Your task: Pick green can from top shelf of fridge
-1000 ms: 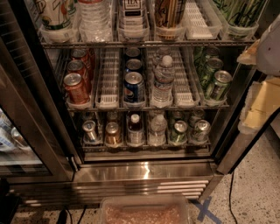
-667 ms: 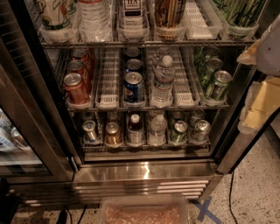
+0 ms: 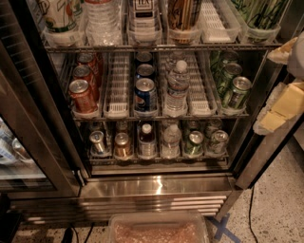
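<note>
Hovering at right edge beside fridge (image 3: 156, 188), gripper (image 3: 283, 107) lower than green can (image 3: 260, 14); grip open and empty.

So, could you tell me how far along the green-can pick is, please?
Done: the fridge stands open. In hand: the end effector sits at the right edge, below the top shelf. Left: reaching, gripping and lifting out the green can, untouched in its right-hand lane.

Green can (image 3: 260, 14), top shelf (image 3: 156, 47) rt; gripper (image 3: 284, 107) rt edge

Red cans (image 3: 81, 95) left of blue cans (image 3: 145, 92); water bottle (image 3: 177, 88) beside; plastic tub (image 3: 159, 219) on floor (image 3: 280, 199).
</note>
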`<state>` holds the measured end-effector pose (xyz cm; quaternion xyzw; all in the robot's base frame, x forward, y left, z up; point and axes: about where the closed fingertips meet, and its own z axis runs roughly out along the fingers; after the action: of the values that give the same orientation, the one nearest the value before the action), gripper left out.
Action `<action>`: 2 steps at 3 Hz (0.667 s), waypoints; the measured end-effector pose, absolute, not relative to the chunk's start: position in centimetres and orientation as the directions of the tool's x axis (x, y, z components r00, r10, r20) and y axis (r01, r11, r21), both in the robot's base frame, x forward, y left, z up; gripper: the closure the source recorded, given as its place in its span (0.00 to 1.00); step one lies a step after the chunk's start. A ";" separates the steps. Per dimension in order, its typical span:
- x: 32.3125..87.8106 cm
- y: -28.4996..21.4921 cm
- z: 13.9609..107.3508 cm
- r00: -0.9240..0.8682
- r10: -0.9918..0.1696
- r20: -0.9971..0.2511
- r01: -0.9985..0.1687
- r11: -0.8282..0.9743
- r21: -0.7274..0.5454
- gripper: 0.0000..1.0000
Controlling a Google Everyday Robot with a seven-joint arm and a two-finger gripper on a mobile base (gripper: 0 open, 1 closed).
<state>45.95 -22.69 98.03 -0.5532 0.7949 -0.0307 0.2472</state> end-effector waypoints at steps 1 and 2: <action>47.3 -23.9 98.5 -0.265 -0.832 -0.488 -0.802 0.471 -0.366 0.00; 48.1 -24.9 99.5 -0.229 -0.753 -0.617 -0.747 0.542 -0.384 0.00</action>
<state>48.13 -24.92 99.46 -0.4784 0.7838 -0.0034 0.3959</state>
